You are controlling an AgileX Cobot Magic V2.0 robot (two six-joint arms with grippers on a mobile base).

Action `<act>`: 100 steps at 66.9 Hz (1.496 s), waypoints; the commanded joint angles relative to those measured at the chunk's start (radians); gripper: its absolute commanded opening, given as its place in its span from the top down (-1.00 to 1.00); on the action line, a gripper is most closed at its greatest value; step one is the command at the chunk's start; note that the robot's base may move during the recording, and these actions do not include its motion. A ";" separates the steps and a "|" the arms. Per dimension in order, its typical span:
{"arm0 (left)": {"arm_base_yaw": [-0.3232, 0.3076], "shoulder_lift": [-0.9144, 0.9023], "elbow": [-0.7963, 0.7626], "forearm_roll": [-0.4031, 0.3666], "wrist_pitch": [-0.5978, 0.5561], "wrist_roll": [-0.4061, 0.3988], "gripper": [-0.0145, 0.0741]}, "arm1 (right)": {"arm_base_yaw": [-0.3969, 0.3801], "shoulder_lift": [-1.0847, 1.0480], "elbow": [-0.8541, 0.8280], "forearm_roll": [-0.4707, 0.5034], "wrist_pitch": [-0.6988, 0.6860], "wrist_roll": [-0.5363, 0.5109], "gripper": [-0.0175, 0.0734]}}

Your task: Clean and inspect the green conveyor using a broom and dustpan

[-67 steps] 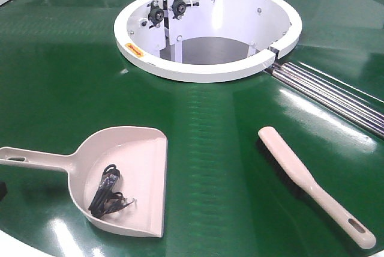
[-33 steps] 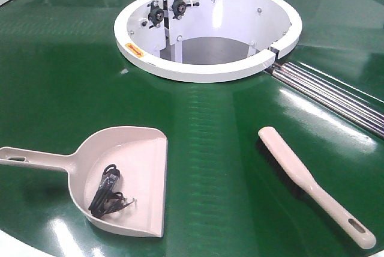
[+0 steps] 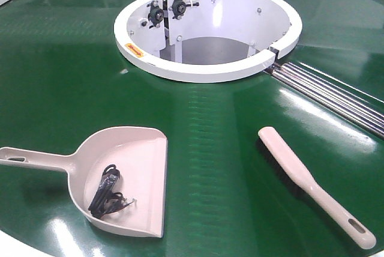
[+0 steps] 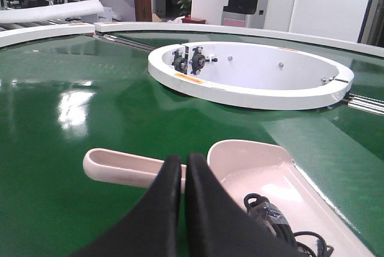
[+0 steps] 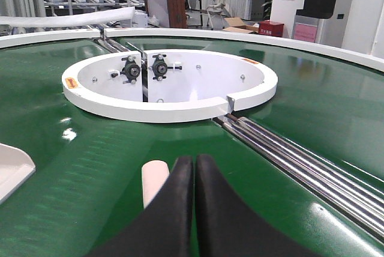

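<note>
1. My left jaws are pressed together with nothing between them, hanging short of the dustpan point(image 4: 252, 170).
2. My right jaws are likewise pressed together and bare, short of the broom point(image 5: 155, 182).
3. The dustpan lies flat on the green conveyor point(image 3: 228, 149), on its left side, handle pointing left, with a tangle of black cord point(image 3: 107, 192) inside.
4. The broom point(image 3: 315, 185) lies flat on the right side, well apart from the dustpan, its slotted handle end toward the near edge.
5. Beyond both sits the white ring housing point(image 3: 207, 32), with steel rollers point(image 3: 336, 92) running off to its right.
</note>
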 commanded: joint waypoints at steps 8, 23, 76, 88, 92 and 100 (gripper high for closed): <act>-0.004 -0.015 0.031 0.001 -0.064 -0.011 0.69 | -0.005 0.012 -0.025 -0.003 -0.076 -0.002 0.64; -0.004 -0.015 0.031 0.001 -0.064 -0.011 0.69 | -0.005 0.012 -0.025 -0.003 -0.076 -0.002 0.64; -0.004 -0.015 0.031 0.001 -0.064 -0.011 0.69 | -0.039 0.010 0.018 -0.041 -0.081 -0.002 0.64; -0.004 -0.015 0.031 0.001 -0.064 -0.011 0.69 | -0.138 0.010 0.128 -0.032 -0.166 0.008 0.64; -0.004 -0.015 0.031 0.001 -0.064 -0.011 0.69 | -0.134 0.003 0.179 -0.042 -0.230 0.010 0.64; -0.004 -0.015 0.031 0.001 -0.064 -0.011 0.69 | -0.134 -0.012 0.267 -0.045 -0.350 0.022 0.64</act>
